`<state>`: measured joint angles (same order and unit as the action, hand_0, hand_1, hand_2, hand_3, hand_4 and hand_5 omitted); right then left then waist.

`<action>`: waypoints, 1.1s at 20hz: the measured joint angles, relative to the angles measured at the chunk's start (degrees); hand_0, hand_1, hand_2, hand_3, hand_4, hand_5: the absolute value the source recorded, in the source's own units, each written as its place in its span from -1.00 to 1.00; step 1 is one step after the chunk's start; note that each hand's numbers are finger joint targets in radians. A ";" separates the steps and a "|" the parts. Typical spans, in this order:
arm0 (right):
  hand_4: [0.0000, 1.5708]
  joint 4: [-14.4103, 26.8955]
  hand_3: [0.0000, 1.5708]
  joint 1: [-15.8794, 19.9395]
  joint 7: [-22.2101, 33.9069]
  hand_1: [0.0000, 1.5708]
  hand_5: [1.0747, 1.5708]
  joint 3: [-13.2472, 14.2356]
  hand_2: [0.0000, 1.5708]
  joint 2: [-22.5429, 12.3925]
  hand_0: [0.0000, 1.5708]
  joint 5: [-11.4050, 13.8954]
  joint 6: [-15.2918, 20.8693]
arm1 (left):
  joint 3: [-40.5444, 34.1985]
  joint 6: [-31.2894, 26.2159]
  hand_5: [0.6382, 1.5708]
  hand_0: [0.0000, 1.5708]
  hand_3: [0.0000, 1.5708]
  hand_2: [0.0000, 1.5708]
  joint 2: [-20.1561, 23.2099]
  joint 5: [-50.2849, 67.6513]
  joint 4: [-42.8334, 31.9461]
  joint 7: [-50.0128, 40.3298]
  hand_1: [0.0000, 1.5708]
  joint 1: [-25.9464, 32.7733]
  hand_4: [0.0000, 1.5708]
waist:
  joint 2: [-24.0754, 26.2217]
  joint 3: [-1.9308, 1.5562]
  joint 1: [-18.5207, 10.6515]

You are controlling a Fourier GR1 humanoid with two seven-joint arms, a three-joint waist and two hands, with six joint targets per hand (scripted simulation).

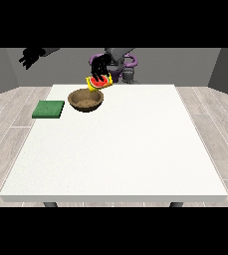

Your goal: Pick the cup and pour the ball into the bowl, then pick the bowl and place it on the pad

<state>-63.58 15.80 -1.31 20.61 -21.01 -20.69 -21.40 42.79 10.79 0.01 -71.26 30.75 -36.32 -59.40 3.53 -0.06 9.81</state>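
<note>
cup (99, 82) up, tipped over bowl (86, 99) rim, fingers of my hand (100, 66) at view's right wrapped round it | ball: can't see | pour underway I reckon | bowl on bench (115, 149), pad (49, 109) beside it bare | other hand (32, 56) raised, fingers unclear

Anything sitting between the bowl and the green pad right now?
No. In the front view only bare white table separates the bowl from the green pad.

Tilted yellow-red cup (99, 82) hangs above brown bowl (86, 99), green pad (49, 109) beside
</note>
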 measured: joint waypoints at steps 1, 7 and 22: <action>-0.12 -0.11 -0.57 0.21 -0.03 -1.00 0.92 -0.24 -1.00 0.32 -1.00 0.24 0.45 | 0.89 -1.31 1.00 -0.75 1.00 0.59 0.02 -0.44 0.88 -0.09 -0.75 0.66 0.42 | 0.14 -0.01 0.03; -0.09 0.39 -0.94 -1.24 -0.25 -1.00 0.91 -0.28 -1.00 0.28 -1.00 0.75 0.88 | 1.78 -7.98 0.99 -1.00 0.90 0.47 0.86 -1.48 6.44 1.21 -1.00 2.26 0.33 | 1.89 0.05 -1.38; -0.01 -0.21 -1.00 -6.02 1.00 -1.00 0.94 1.22 -1.00 0.61 -1.00 1.64 4.96 | -35.69 5.25 1.00 -1.00 -1.00 -1.00 9.14 39.29 25.88 18.06 -1.00 10.82 0.36 | 4.66 0.78 -11.73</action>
<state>-63.78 9.78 -0.31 21.83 -20.40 -19.04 -16.44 7.10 16.04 9.14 -31.97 56.63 -18.26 -48.58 8.18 0.73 -1.93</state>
